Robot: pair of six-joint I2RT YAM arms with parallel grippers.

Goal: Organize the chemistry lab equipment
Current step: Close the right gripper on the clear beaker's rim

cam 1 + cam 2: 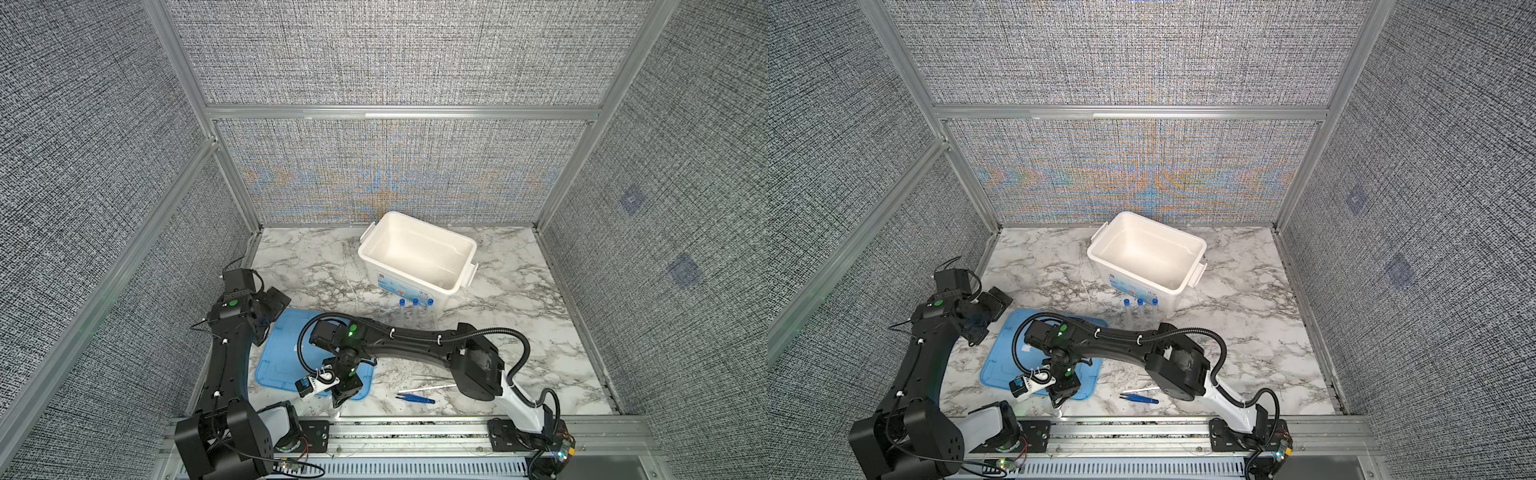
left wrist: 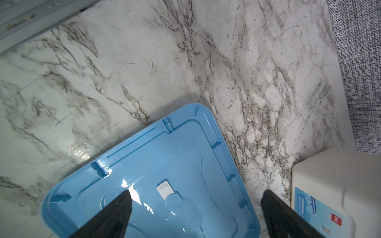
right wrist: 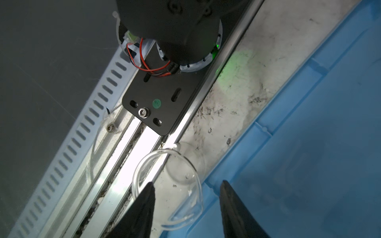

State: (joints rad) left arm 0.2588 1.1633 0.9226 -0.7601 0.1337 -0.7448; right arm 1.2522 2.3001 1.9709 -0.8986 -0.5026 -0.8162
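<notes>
3 tubes [image 1: 415, 305] (blue-capped) | 1 blue tweezers [image 1: 417, 398] | 1 dish [image 3: 175, 185] between unclenched right jaws | left jaws released

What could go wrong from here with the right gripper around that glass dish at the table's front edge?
1. The clear glass dish sits between the right gripper's open fingers, right beside the front rail. An uneven squeeze could pop the smooth round glass out onto the rail, or chip it.
2. One finger hangs over the blue lid's rim, so a grasp might snag or shift the lid.
</notes>
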